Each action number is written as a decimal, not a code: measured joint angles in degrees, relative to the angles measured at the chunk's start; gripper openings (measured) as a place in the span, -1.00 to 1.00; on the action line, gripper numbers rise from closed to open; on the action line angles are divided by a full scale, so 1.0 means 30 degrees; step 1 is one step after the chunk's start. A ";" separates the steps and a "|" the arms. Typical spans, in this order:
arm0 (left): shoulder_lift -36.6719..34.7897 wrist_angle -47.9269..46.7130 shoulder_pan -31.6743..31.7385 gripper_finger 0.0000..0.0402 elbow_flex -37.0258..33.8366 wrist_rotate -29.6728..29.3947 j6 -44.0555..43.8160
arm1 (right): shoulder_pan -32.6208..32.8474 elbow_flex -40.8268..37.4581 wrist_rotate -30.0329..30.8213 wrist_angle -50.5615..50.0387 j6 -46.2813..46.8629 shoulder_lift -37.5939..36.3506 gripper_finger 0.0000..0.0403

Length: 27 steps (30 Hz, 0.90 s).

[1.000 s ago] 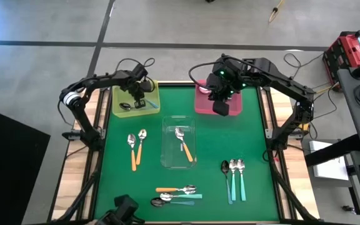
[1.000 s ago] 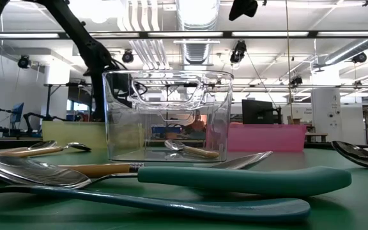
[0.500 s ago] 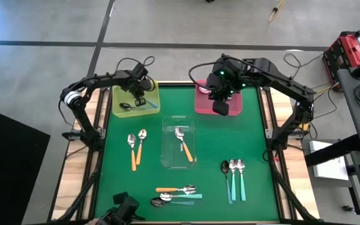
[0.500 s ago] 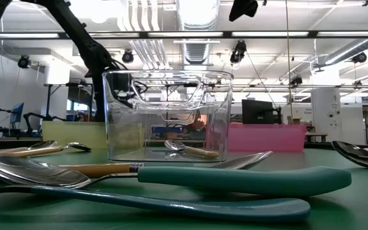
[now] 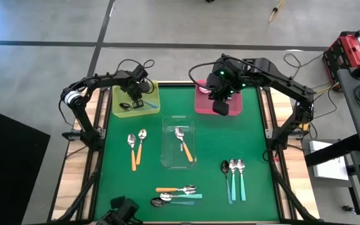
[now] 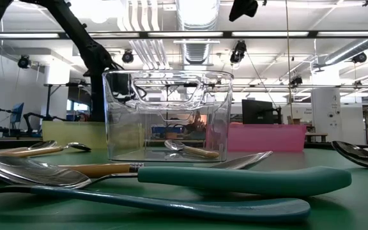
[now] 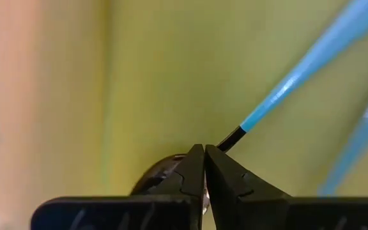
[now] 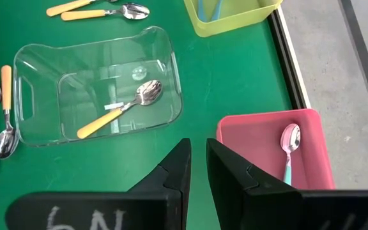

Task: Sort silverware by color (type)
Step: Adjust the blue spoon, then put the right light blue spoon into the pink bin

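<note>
My left gripper [image 5: 137,102] reaches down into the yellow tray [image 5: 149,111] at the far left, its fingers shut [image 7: 204,153]. Just beyond the tips lies a spoon with a dark bowl [image 7: 155,176] and a blue handle [image 7: 299,76]. A second blue handle [image 7: 366,124] lies beside it. My right gripper [image 5: 220,107] hangs high over the pink tray [image 8: 254,137], a narrow gap [image 8: 197,145] between its fingers and nothing in it. The pink tray holds one teal-handled spoon [image 8: 288,150]. An orange-handled spoon [image 8: 123,108] lies in the clear tray [image 5: 167,156]. My left gripper comes down from above with shut fingers. Its tips stand over the dark neck [image 7: 230,137] of the spoon, between the bowl and the blue handle. Whether they touch it I cannot tell, as the fingers cover that spot.
On the green mat lie two orange-handled spoons [image 5: 135,147] left of the clear tray and three teal-handled spoons [image 5: 233,178] at the near right. An orange and a teal spoon [image 5: 177,194] lie by the near edge. Bare mat lies between the trays.
</note>
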 joint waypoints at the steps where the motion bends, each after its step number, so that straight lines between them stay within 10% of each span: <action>1: -0.0029 -0.0464 0.0000 -1.00 0.0000 -0.0015 -0.0163 | 0.0000 0.0000 0.0000 0.0004 0.0000 0.0000 -0.79; 27: -0.1138 -0.1013 -0.0138 -1.00 -0.0051 0.2024 -0.1108 | 0.0007 0.0000 -0.0026 0.1327 -0.0263 0.0000 -0.79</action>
